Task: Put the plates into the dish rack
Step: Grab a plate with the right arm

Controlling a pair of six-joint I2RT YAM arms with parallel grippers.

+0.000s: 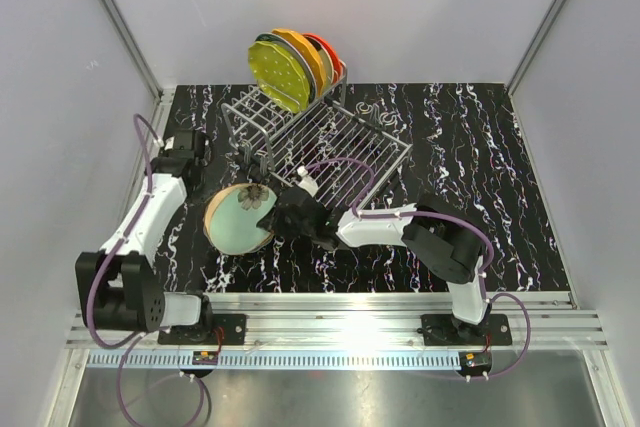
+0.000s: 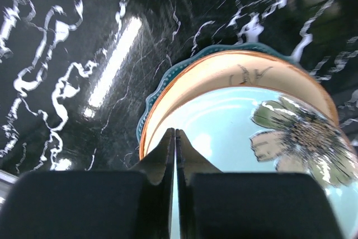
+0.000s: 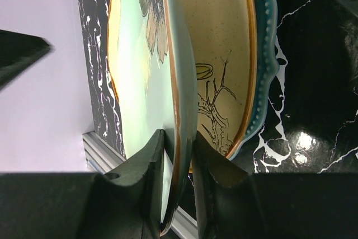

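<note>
R gripper (image 3: pixel 178 145) pinches rim of pale-green floral plate (image 3: pixel 140 82), orange-edged; L gripper (image 2: pixel 175 139) closed, empty.

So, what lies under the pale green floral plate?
Under the pale green floral plate: a cream plate with a brown drawing, then a teal scalloped plate. Anything lower is covered.

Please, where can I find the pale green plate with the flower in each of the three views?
Top external: the pale green floral plate is left of centre, in front of the dish rack.
Left wrist: lower right, just beyond the shut left gripper.
Right wrist: centre, edge-on, rim clamped by the right gripper.
Shared landmark: the plate's painted flower.
</note>
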